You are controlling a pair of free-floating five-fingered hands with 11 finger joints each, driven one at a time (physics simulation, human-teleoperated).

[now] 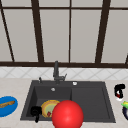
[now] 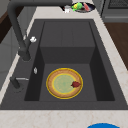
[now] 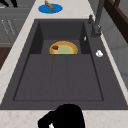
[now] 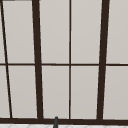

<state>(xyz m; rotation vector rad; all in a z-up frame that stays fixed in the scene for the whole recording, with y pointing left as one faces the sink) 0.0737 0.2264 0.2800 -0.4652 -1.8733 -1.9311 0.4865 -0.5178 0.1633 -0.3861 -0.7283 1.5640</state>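
Observation:
My left hand (image 1: 36, 112) hangs at the front left corner of the dark sink (image 1: 105, 100), fingers loosely hanging down and holding nothing. Beside it, a yellow-rimmed plate (image 1: 48, 108) lies in the left basin. On that plate (image 2: 64, 83) is a small red bit (image 2: 75, 84). A big red ball (image 1: 67, 115) at the front covers the plate's right side. My right hand (image 1: 119, 90) is over the right counter, fingers curled round a small red and white thing (image 1: 119, 95). The same hand (image 3: 66, 117) shows low in the right side view.
A blue plate (image 1: 7, 106) with a brown stick lies on the left counter. A dark bowl (image 1: 125, 108) with green pieces stands at the right edge. The faucet (image 1: 56, 71) rises behind the basin. The sink's right half is a flat drainboard (image 3: 60, 77).

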